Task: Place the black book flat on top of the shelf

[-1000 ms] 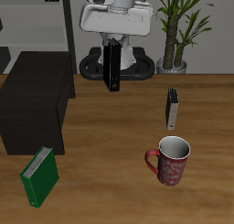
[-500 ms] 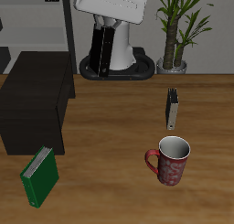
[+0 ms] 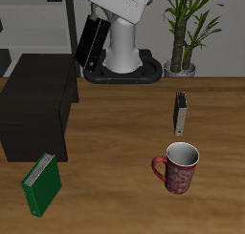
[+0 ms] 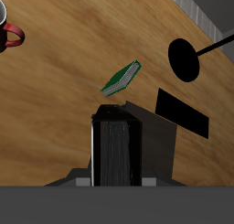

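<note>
My gripper point(image 3: 99, 20) is shut on the black book point(image 3: 91, 43) and holds it by its upper end, high in the air and tilted, in front of the robot's base. The book hangs above the table just behind the back corner of the shelf point(image 3: 36, 102), a low dark cabinet with a bare flat top. In the wrist view the black book point(image 4: 117, 151) sits edge-on in my gripper point(image 4: 117, 178), with the shelf point(image 4: 163, 141) right behind and below it.
A green book point(image 3: 40, 184) stands near the table's front edge, also in the wrist view point(image 4: 122, 79). A red mug point(image 3: 178, 168) and a small grey-black book point(image 3: 180, 114) stand on the other side. A potted plant point(image 3: 186, 32) and a grey rack point(image 3: 43, 18) are at the back.
The gripper has lifted the black book and swung it from in front of the robot's base toward the shelf side. The book went from hanging upright to tilted.
</note>
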